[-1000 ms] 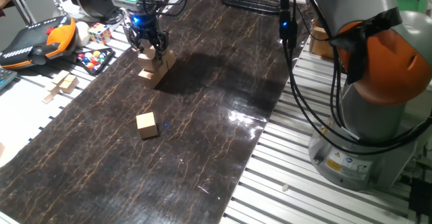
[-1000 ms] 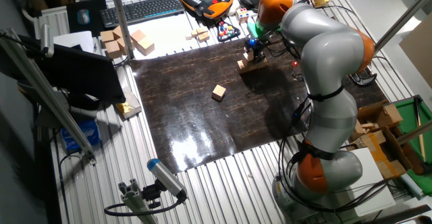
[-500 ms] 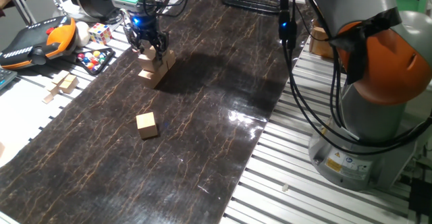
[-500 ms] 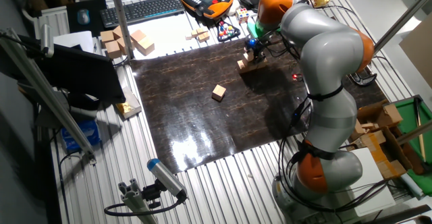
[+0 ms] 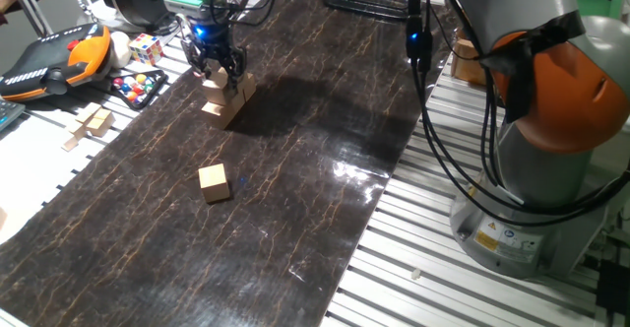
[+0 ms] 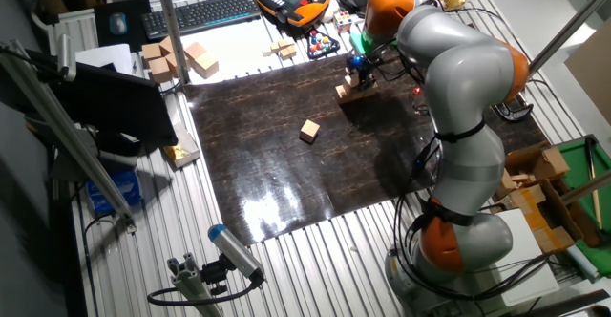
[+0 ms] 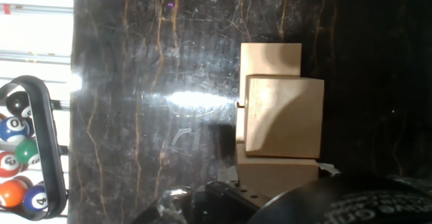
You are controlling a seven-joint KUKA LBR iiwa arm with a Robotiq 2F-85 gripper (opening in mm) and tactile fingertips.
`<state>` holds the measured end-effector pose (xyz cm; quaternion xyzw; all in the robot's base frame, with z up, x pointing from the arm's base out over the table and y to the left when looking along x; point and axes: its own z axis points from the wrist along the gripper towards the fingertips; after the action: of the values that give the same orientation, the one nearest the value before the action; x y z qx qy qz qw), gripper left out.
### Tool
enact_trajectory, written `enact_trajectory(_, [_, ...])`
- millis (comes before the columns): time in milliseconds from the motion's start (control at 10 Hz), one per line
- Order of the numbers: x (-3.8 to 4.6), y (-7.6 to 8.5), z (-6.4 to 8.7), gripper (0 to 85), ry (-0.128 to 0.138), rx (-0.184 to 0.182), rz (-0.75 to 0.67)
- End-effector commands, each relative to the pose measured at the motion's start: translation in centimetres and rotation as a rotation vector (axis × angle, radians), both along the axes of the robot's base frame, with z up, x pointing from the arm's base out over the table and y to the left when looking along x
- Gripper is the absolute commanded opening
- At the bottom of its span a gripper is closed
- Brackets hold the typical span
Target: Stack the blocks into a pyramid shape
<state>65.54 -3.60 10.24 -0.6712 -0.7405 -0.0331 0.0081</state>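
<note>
End effector [image 5: 218, 68] closed on a cube at small stack of light-tan wooden cubes [image 5: 228, 97], one lone tan cube [image 5: 214, 182] nearer on dark marbled bench [image 5: 295, 169]

Robotics lab — KUKA arm [image 6: 458, 88] on slotted aluminium bench [image 5: 413, 258], teach pendant [image 5: 54, 59], keyboard [image 6: 196, 13], loose cabling [image 5: 443, 160].

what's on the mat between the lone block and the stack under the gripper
Nothing: bare dark mat separates the lone block from the stack below the gripper, clear in both fixed views.
</note>
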Motion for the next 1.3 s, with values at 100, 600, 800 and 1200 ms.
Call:
enact_trajectory(100, [-0.02,-0.01,-0.17,0.7,-0.003,0.003,-0.005])
enact_trajectory(600, [-0.04,0.06,-0.24,0.7,-0.002,0.013,-0.017])
enact_trajectory(800, [-0.04,0.08,-0.25,4.3,-0.002,0.013,-0.014])
enact_trajectory(1200, [-0.06,0.04,-0.23,32.3,-0.005,0.007,-0.02])
